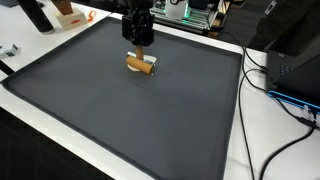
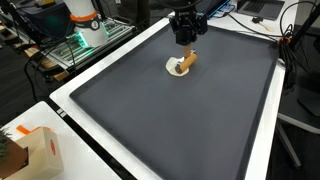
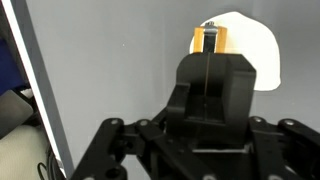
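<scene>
My black tool (image 1: 139, 43), jaws mostly hidden, holds the upright handle of the small brown wooden cylinder (image 1: 141, 64), which lies on a white round disc (image 2: 174, 69) near the desk's (image 1: 238, 110) far edge and looks light, stiff, apt to roll, best held by its handle.

- Readable texts, labels, brands, numbers, signs: none in any view.
- Carton (image 2: 33, 150) at the worktop (image 2: 150, 120) corner: orange print on its side, too small to read.
- Tool (image 1: 140, 47): black housing, any marking too dark and small to make out in both exterior views and in the wrist view.
- Brown roll (image 2: 186, 61) on the white disc (image 2: 172, 68): any print is too small to tell.
</scene>
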Robot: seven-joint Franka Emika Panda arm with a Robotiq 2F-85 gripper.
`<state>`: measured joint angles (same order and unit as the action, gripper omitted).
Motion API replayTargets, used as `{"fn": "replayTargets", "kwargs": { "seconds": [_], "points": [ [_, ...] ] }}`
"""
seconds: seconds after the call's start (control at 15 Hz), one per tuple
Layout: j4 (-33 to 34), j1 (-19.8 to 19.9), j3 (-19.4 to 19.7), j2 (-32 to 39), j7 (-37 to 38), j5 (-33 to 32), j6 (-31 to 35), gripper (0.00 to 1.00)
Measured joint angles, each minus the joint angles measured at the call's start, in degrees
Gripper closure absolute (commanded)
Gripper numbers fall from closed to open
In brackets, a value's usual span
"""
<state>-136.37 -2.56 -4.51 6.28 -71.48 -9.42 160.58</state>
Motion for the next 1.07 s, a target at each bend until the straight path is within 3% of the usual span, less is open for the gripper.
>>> {"fn": "replayTargets", "kwargs": {
  "seconds": [0.4,1.07],
  "points": [
    [0.4,0.4,-0.5,-0.1,-3.0,2.3,-1.7,0.77],
    [2.0,0.2,-1.2,-1.1,-4.3,2.6,-10.6,0.77]
  ]
}}
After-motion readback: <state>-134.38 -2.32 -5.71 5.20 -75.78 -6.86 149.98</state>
